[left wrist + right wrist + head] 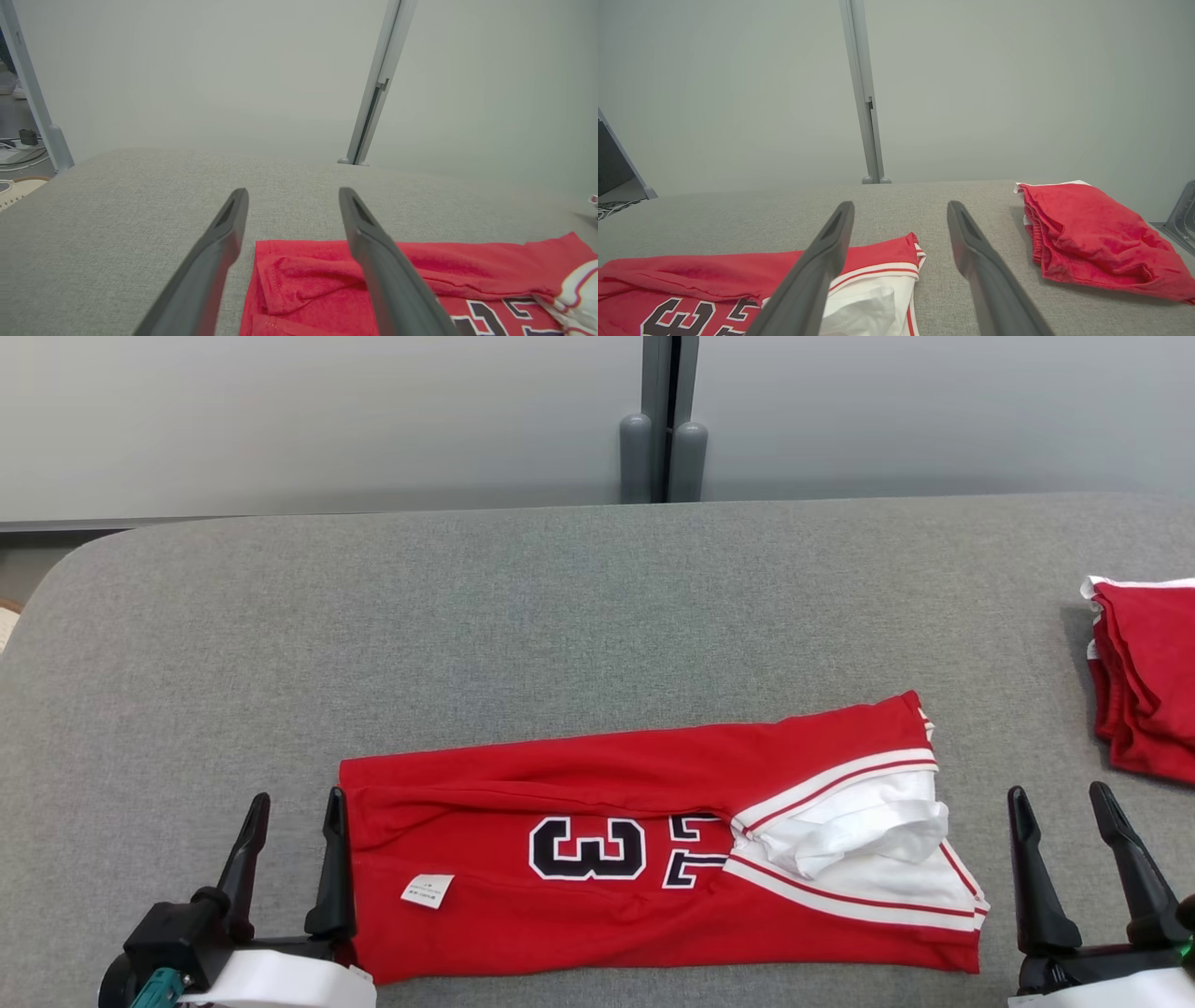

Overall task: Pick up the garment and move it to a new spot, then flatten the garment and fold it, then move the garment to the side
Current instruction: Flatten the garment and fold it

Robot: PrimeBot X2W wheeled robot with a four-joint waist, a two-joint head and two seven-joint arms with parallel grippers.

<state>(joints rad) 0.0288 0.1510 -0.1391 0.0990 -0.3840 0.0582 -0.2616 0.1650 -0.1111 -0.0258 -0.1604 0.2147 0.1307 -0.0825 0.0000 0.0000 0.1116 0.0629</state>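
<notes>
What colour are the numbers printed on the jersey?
The numbers are black with a thin white outline, on the red jersey. The head view shows them best.

head view steeply down on table, wrist views low, forward, sharing jersey

The jersey is red, with white-edged black numerals, red-striped white trim and a small white tag. Folded into a long band, it lies across the near part of the grey table.

You see the folded red garment flat on the grey table, the left gripper at its left edge and the right gripper just to its right, both with fingers spread.
</notes>
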